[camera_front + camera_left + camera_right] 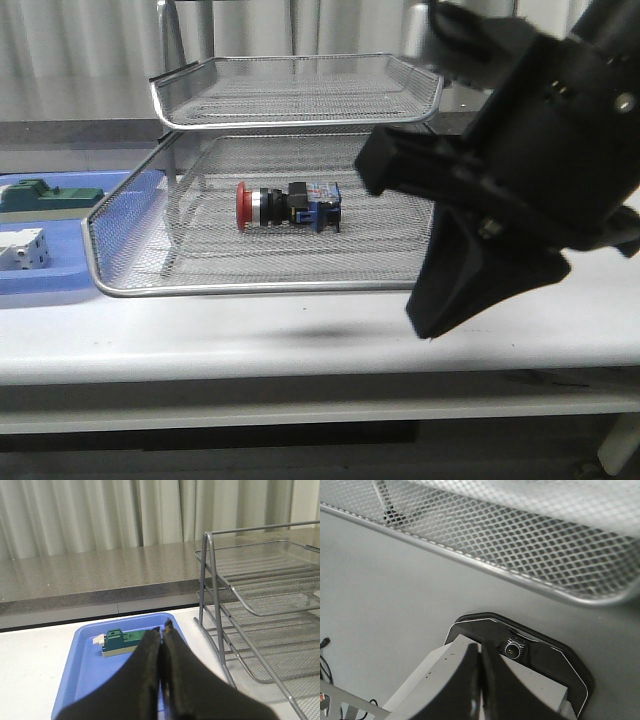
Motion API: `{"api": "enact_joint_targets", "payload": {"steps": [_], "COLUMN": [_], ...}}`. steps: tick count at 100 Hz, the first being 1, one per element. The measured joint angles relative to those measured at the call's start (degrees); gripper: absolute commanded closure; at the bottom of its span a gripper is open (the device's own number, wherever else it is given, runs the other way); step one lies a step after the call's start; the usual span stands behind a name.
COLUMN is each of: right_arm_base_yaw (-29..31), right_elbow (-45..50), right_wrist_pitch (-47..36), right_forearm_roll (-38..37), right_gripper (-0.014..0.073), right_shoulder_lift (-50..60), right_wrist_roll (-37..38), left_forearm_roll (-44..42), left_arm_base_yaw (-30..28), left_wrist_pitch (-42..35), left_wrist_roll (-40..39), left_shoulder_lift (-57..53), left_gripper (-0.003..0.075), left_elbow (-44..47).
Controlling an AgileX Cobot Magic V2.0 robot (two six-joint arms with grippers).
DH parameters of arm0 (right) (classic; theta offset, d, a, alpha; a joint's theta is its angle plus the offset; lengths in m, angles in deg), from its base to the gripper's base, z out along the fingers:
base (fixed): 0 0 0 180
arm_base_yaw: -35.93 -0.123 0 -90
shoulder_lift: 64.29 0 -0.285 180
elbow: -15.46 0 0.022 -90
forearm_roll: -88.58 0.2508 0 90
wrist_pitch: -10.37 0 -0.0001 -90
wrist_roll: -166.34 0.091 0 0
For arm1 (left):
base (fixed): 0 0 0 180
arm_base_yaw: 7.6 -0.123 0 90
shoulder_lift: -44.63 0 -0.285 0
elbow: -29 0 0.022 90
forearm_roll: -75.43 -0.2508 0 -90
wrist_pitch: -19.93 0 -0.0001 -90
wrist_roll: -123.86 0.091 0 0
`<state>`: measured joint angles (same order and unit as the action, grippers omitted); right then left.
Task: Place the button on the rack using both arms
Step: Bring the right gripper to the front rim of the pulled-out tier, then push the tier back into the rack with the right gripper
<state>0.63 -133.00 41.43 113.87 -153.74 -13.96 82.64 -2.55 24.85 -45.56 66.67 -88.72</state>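
Pale pleated curtains (100, 515) fill the upper part of the left wrist frame. Below them a speckled grey-brown counter ledge (90, 582) runs across the middle. A white table (200, 345) spans the lower front frame.

A robot test lab or workshop, staged rather than lived in. A plain white counter (200, 335) stands in front of pale pleated curtains (90, 515) that close off the whole background, with a grey speckled ledge (90, 582) running along their foot. On the counter sit a silver wire-mesh rack (300, 90) holding an industrial push-button (288, 205), and a flat blue tray (85, 675) carrying a green block (125, 641) just beyond the closed jaws of the left arm. A bulky black robot arm (540, 170) fills the right foreground. Loose cables (326, 662) trail below the counter.
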Motion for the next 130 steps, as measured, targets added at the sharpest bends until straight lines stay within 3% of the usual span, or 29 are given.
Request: {"api": "enact_joint_targets", "payload": {"steps": [31, 86, 130], "right_arm_base_yaw": [-6.61, -6.96, 0.6], "right_elbow": [0.0, -3.92, -13.27], "right_wrist_pitch": [-7.9, -15.06, -15.22], "right_forearm_roll": [1.33, -0.52, -6.6], "right_gripper": [0.066, 0.066, 0.066], "right_shoulder_lift": [-7.15, -10.91, -17.11], "right_wrist_roll": [0.0, -0.11, -0.22], "left_forearm_roll": [0.0, 0.0, 0.0], "left_arm_base_yaw": [0.0, 0.0, 0.0], "left_wrist_pitch": [0.0, 0.0, 0.0], "left_wrist_roll": [0.0, 0.0, 0.0], "left_shoulder_lift": [0.0, 0.0, 0.0], "left_gripper": [0.0741, 0.0741, 0.0741], "left_elbow": [0.0, 0.0, 0.0]}}
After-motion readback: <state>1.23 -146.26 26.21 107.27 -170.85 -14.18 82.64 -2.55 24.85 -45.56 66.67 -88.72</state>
